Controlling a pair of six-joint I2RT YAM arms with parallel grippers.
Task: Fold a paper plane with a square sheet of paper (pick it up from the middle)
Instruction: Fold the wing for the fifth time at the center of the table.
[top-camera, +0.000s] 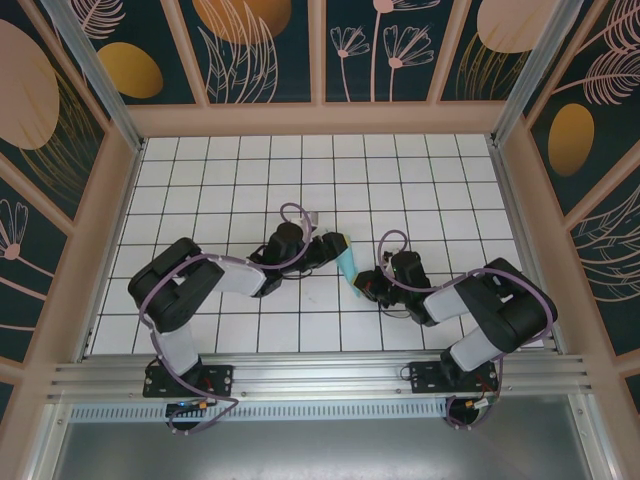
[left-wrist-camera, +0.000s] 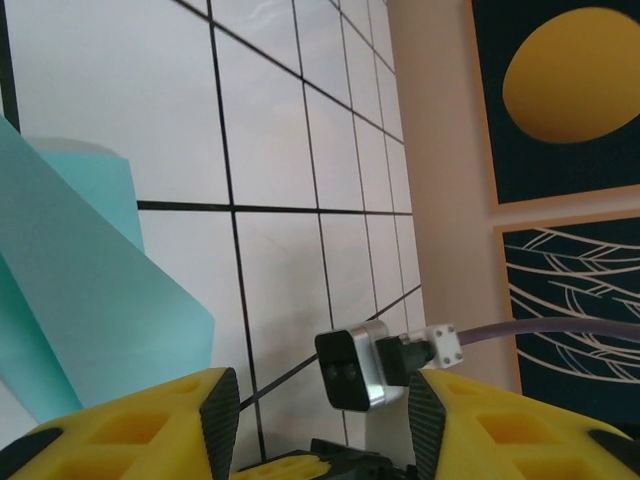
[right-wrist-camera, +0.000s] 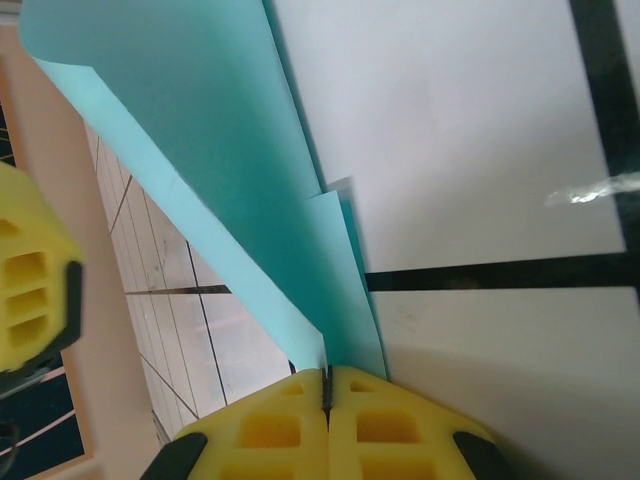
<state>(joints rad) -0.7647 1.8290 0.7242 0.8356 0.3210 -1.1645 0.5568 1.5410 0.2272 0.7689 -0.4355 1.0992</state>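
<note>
The right pincer (right-wrist-camera: 327, 395) has its yellow fingers pressed together on the lower edge of the cyan paper (right-wrist-camera: 200, 150), a folded, creased sheet rising from them over the white gridded desk (right-wrist-camera: 480, 150); the left pincer (left-wrist-camera: 320, 410) stands spread, the paper just beside one finger and outside the gap, and beyond the gap sits a small black-and-silver box (left-wrist-camera: 352, 368) with a purple cable (left-wrist-camera: 560, 328) plugged in. From above, the sheet lies between the pincers near the desk's middle; two arms, two pincers, one paper; patterned wall panels (top-camera: 260, 50) ring the desk.
</note>
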